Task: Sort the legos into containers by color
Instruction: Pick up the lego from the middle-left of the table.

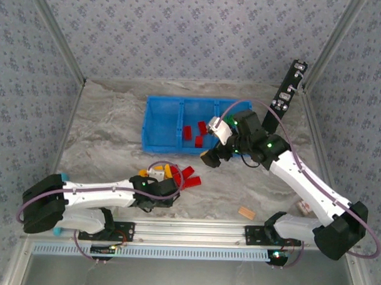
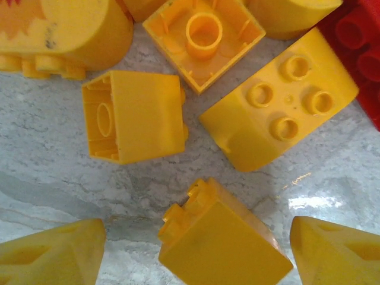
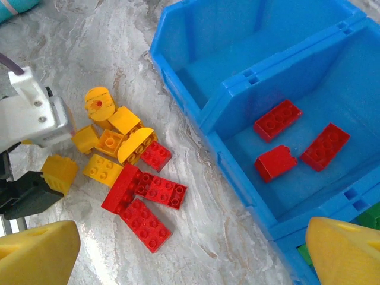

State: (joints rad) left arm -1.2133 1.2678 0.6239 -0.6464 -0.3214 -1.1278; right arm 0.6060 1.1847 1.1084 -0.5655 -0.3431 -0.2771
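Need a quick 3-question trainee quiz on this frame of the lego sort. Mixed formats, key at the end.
1. Count: how many small red plastic bricks lie in the middle compartment of the bright blue three-compartment plastic tray?
2. True or false: the left gripper already clamps the orange-yellow plastic brick that sits between its jaws.
3. Pick one. The right gripper is: A) shut on a red brick; B) open and empty, beside the tray; C) shut and empty.
Key: 1) three. 2) false: gaps show on both sides of the brick. 3) B.
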